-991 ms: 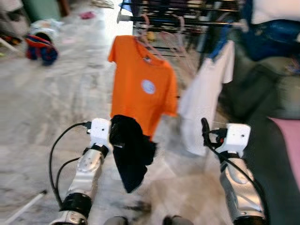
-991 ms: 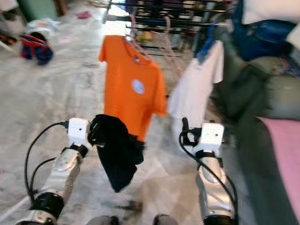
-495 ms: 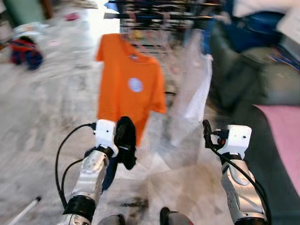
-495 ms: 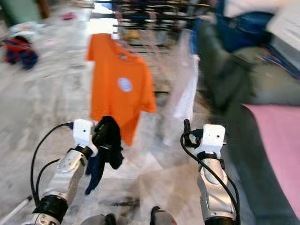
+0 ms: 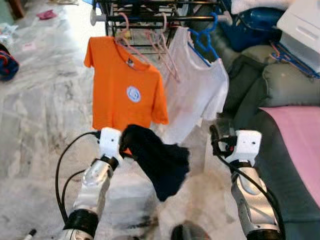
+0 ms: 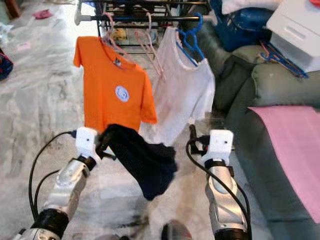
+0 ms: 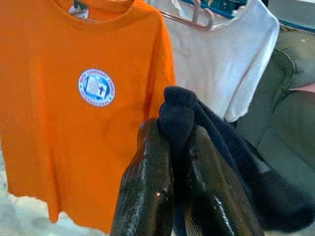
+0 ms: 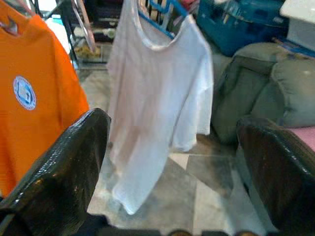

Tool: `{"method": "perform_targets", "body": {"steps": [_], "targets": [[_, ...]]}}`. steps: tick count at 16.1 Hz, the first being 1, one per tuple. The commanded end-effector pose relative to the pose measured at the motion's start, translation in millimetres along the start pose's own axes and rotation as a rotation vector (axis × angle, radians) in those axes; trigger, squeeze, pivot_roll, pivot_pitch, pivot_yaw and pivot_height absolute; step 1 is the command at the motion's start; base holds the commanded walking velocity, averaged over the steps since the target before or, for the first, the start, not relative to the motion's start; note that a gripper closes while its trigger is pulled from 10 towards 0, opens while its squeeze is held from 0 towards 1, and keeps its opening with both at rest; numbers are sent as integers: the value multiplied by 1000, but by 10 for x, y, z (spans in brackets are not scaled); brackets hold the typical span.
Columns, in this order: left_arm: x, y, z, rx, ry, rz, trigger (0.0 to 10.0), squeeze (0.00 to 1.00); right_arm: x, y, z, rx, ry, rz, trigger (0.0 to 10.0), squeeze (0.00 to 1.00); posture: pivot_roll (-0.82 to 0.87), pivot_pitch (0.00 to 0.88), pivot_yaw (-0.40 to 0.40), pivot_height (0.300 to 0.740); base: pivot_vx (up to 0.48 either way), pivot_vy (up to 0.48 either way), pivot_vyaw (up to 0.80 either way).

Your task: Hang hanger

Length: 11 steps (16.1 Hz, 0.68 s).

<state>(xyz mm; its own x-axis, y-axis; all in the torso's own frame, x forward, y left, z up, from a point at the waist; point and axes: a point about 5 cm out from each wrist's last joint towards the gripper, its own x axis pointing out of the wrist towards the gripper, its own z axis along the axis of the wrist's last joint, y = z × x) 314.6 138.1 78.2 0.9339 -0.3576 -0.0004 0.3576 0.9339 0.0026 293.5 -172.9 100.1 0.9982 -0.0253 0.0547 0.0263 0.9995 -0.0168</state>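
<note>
Left gripper [image 7: 170,162] pinched tight on a dark navy garment [image 5: 161,160], soft knit, bunched at the grip, draping limp at frame centre toward lower right. Right gripper [image 8: 172,167] spread wide, holding nothing, glossy black fingers [image 8: 64,167] at either side of the wrist view. Orange T-shirt [image 5: 125,85] with round blue-white badge on a pink hanger [image 5: 127,42], upper centre; white T-shirt [image 5: 192,92], thin and creased, on a blue hanger [image 5: 205,40] just beside it to the right, both on a black metal drying rack [image 5: 150,12] at top. Badge lettering and cross legible in left wrist view, a mere dot in eye views. Grey-green sofa [image 5: 280,85] with pink cloth [image 5: 300,145] crowding right edge; pale marble floor [image 5: 45,115] open on the left.
</note>
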Motion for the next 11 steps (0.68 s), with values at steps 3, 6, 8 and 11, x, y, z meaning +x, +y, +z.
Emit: {"method": "perform_targets", "body": {"steps": [3,6,8,11], "targets": [[50,-123,28,-5,-16,-36,10000,0,-38,-95,-33,-16,13,-27,10000,0,-10,197,-36,740,316,363,0],[48,-136,24,-3,-14,-39,10000,0,-35,-93,-34,-19,13,-29,10000,0,-10,195,-38,740,317,360,0],[46,-115,34,5,-14,-13,10000,0,-36,-91,-31,-21,11,-25,10000,0,-9,190,-39,740,321,358,0],[85,-82,129,26,-43,49,10000,0,-31,-106,-32,-25,11,-27,10000,0,-5,181,-37,740,0,0,0]]}}
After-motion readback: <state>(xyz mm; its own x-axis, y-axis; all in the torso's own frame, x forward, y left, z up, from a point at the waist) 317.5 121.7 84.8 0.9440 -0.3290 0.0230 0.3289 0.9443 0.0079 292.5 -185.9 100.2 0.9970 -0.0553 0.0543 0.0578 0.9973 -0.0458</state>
